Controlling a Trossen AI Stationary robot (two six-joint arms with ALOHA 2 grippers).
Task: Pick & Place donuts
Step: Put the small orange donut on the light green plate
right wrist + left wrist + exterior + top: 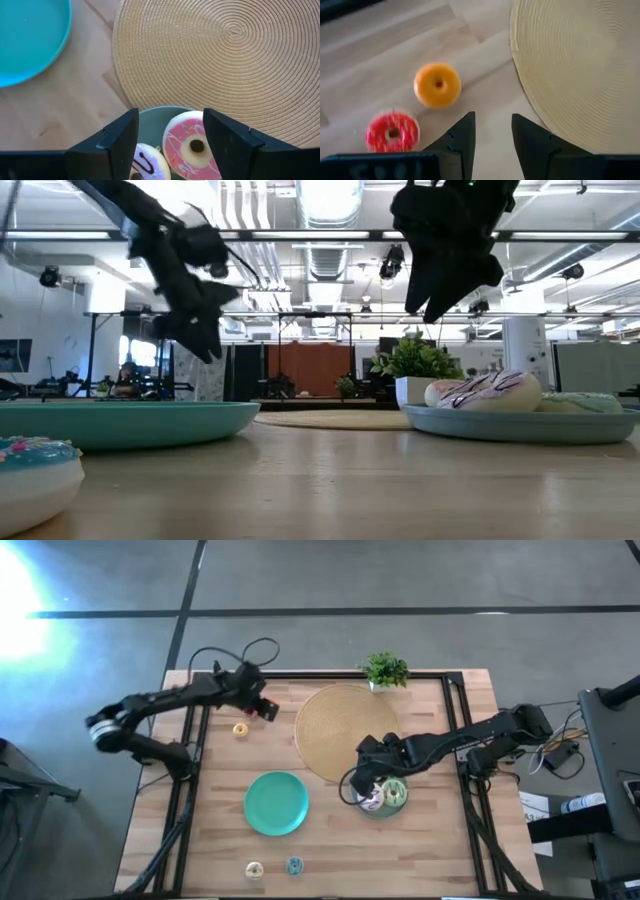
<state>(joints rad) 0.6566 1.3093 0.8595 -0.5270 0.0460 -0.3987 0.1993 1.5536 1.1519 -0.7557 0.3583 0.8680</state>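
Note:
My left gripper [492,132] is open and hovers above the wood near the table's far left [262,705], touching nothing. A red mini donut [392,131] and an orange one [437,85] lie flat on the table just beside it. My right gripper [170,135] is open over the grey-blue plate [155,117], above the pink donut [192,145] and the white-purple donut [145,165]. A green donut [395,792] shares that plate [385,808]. Cream [254,868] and teal [294,865] mini donuts lie by the near edge.
A large tan woven disc [345,730] lies at the table's middle far side, between the two grippers. The teal plate [277,802] sits left of the grey-blue plate. A small potted plant [385,670] stands at the far edge. Dark rails [190,740] run along both table sides.

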